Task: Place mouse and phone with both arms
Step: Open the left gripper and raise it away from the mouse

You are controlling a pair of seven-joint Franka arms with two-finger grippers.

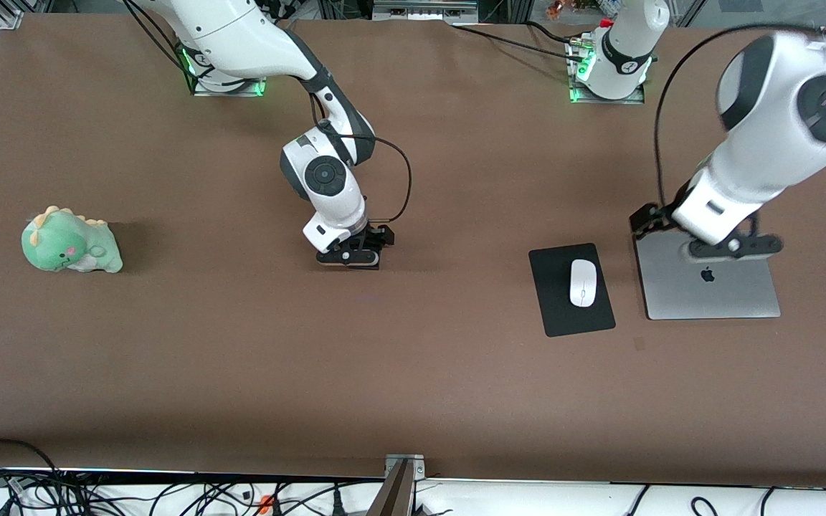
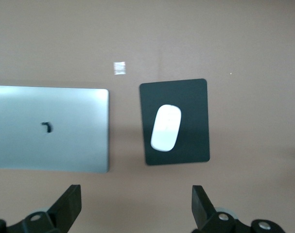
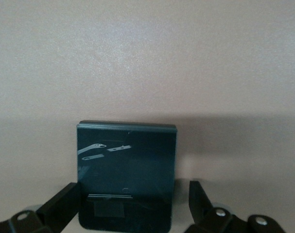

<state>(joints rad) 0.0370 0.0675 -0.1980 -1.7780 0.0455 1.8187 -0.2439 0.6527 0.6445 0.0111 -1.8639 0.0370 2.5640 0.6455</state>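
Observation:
The white mouse (image 1: 582,282) lies on a black mouse pad (image 1: 555,308) beside a closed silver laptop (image 1: 714,287); it also shows in the left wrist view (image 2: 166,127). My left gripper (image 1: 734,246) is open and empty over the laptop's edge that lies farther from the front camera, its fingers (image 2: 69,204) wide apart. The black phone (image 3: 126,170) lies flat on the table at mid-table. My right gripper (image 1: 352,254) is low over it and hides it in the front view. The right gripper (image 3: 132,194) is open, its fingers either side of the phone.
A green dinosaur plush (image 1: 69,241) sits toward the right arm's end of the table. A small white tag (image 2: 120,68) lies on the brown table (image 1: 413,373) near the pad and laptop.

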